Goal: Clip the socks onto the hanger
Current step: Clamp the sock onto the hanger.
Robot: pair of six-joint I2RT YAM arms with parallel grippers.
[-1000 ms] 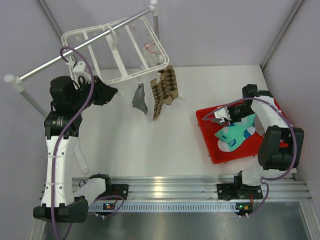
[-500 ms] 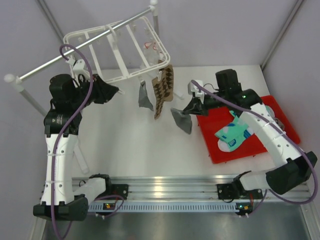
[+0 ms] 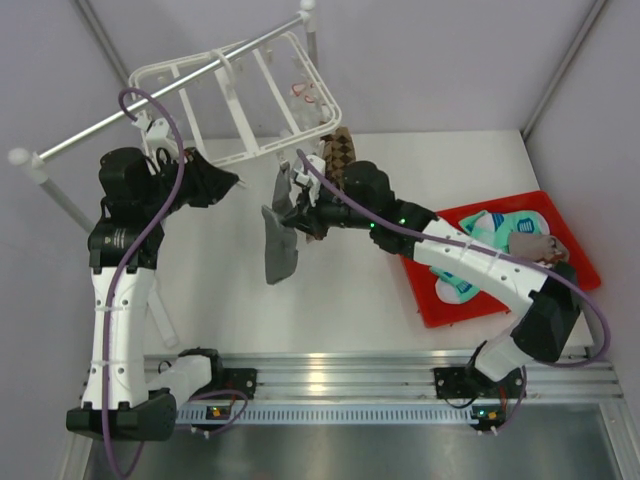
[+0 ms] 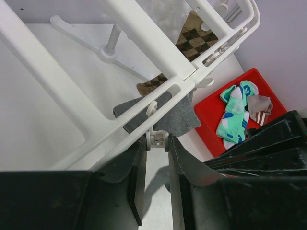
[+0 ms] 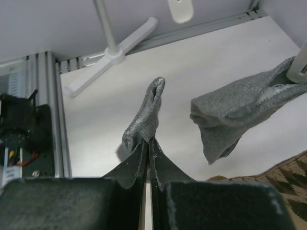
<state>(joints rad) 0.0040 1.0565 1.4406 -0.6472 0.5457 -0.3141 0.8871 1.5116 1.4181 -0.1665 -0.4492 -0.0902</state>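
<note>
The white table [image 3: 330,300] fills most of the overhead view. At its far side a long grey rail [image 3: 100,128] runs across on a slant. The hanger [image 3: 235,105], a white frame with crossbars, hangs from the rail by its hook and is tilted. Its near edge is over the table's back-left part. The red tray [image 3: 578,258] sits on the table at the right. It holds teal-and-white socks [image 3: 490,228] and one dull greyish sock [image 3: 535,247]. The right arm reaches from its base across the tray towards the hanger. A brown-and-tan checkered sock [image 3: 338,155] hangs from the hanger's near right corner. A grey sock [image 3: 281,185] is clipped just to its left and hangs down. The right gripper [image 5: 147,143] is clenched tight on another plain grey sock [image 5: 146,115]. That sock hangs in the air just beside the clipped one and below the frame's edge, apart from it. The left gripper [image 4: 157,148] is up at the hanger's near bar. Its fingers [image 4: 138,158] are pressed on either side of a small white clip [image 4: 157,139] that dangles from the bar, just in front of the clipped grey sock.
</note>
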